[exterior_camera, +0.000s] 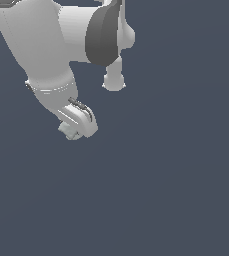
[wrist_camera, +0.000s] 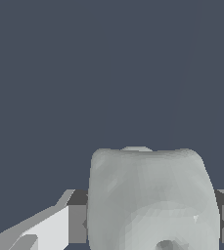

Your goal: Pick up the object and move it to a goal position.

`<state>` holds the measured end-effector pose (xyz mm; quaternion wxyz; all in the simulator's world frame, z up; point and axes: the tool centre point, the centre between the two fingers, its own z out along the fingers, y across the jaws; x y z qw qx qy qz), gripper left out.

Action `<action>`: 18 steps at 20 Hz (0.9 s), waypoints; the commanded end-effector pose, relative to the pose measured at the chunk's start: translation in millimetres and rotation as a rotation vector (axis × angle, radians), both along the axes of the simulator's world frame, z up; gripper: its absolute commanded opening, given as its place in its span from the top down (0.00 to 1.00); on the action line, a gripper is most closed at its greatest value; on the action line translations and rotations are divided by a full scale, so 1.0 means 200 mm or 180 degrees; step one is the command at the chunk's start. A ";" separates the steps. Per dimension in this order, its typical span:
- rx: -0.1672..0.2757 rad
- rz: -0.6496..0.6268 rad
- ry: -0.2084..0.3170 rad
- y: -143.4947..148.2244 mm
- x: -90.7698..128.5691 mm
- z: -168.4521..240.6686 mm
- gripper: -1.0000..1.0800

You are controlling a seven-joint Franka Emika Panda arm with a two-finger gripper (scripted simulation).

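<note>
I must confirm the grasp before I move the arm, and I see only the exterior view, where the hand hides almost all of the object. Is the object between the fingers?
Observer: Yes. In the wrist view the object sits between the two fingers of the gripper and fills the whole span between them.
Operator: Do the pads touch it on both sides?
Observer: A grey pad lies against each side of it, and I see no gap at either one.
</note>
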<state>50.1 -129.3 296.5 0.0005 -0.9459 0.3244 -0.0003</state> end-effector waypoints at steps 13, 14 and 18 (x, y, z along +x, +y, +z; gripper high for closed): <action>-0.0002 0.0004 0.0003 -0.29 0.00 0.40 1.00; -0.0002 0.0004 0.0003 -0.30 0.00 0.41 1.00; -0.0002 0.0004 0.0003 -0.31 0.01 0.42 1.00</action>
